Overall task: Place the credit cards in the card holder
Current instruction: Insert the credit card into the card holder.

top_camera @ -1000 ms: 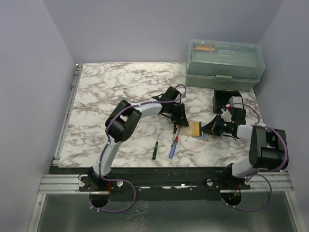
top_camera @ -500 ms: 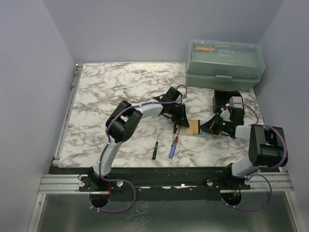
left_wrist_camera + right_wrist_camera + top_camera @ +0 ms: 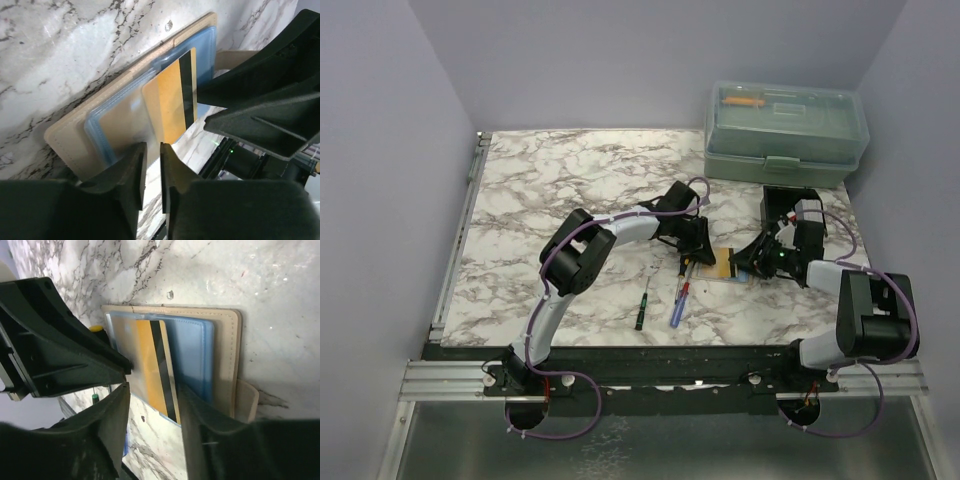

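Left of the card holder (image 3: 65, 137) my left gripper (image 3: 152, 150) is closed to a slit at its edge. On it lies a yellow credit card (image 3: 172, 105); my right gripper (image 3: 152, 395) straddles its end, and I cannot tell whether it grips.

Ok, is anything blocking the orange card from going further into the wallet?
Nothing visible. The orange card already lies partly under the clear sleeve of the open wallet, with no other object in its path. The left gripper sits at the sleeve's edge and the right gripper straddles the card's free end.
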`<state>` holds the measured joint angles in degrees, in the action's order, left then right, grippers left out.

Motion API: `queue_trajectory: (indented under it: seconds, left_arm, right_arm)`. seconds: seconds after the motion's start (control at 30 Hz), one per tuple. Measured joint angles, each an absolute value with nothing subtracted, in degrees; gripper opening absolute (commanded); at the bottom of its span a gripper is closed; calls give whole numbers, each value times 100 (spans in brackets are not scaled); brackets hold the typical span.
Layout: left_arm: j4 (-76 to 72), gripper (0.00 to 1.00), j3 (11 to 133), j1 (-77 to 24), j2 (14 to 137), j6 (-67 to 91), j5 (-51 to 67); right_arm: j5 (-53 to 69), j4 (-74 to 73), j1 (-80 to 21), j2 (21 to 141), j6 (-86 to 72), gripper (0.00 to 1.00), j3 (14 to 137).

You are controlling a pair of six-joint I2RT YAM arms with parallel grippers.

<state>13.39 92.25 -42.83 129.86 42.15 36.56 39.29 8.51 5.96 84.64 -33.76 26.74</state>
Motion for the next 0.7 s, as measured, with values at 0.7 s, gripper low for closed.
queue_trajectory:
  seconds: [0.7]
  left_arm:
    - [1380,3,8705,-4300,12540,4152,2995]
  right_arm:
    - [3767,250,558,8547,-2919,20,2995]
